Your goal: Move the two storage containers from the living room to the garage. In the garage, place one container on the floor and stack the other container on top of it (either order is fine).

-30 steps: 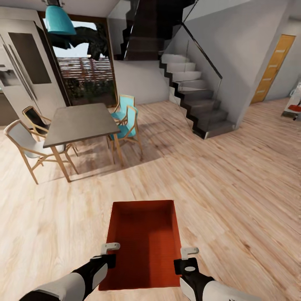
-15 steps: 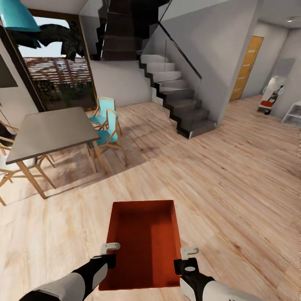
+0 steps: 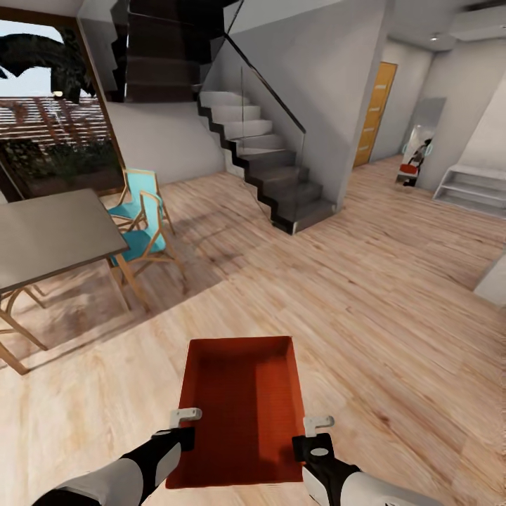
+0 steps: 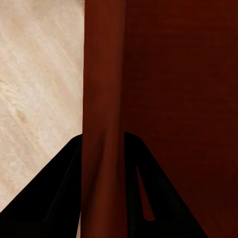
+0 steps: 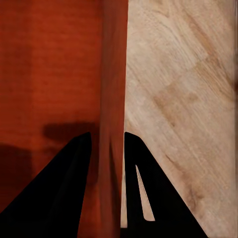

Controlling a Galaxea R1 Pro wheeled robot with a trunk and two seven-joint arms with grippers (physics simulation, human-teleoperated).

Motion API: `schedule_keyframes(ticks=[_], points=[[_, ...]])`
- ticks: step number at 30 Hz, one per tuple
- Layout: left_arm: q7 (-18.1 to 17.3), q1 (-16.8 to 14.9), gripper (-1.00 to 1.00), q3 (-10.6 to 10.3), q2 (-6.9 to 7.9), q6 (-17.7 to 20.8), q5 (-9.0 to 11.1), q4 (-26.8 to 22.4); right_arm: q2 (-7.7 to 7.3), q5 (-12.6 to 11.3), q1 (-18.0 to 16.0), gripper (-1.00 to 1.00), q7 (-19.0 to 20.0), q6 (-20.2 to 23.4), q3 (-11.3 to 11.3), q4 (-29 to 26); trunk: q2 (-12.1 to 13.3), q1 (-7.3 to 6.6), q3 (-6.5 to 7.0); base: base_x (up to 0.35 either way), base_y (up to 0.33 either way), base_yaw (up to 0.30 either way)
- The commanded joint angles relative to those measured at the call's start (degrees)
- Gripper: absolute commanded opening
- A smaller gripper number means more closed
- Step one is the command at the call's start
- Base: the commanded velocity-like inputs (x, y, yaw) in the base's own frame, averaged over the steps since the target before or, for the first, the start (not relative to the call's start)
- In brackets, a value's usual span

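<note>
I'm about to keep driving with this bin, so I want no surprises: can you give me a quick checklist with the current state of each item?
1. Left gripper clamped on the storage container wall: ok, wall sits between its fingers.
2. Right gripper clamped on the opposite wall: ok.
3. Container level, off the wood floor: ok.
4. Container empty: ok.
5. Path past the staircase: ok, open floor.
6. Clearance to the table: ok, it is off to the left.
</note>
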Motion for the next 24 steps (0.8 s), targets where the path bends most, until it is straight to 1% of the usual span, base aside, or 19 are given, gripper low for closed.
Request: schedule_keyframes(ticks=[1,24], points=[[0.75,-0.01,-1.0,4.11,0.63,0.47,2.09,-0.05,0.01,0.39,-0.03,-1.0,-0.81,-1.36,-0.51,-0.14,-0.06,0.05,-0.08,0.323,0.0,-0.25],[0.75,-0.01,-1.0,4.11,0.63,0.47,2.09,-0.07,0.01,0.39,-0.04,-1.0,-0.81,-1.36,-0.51,-0.14,-0.06,0.05,-0.08,0.323,0.0,-0.25]])
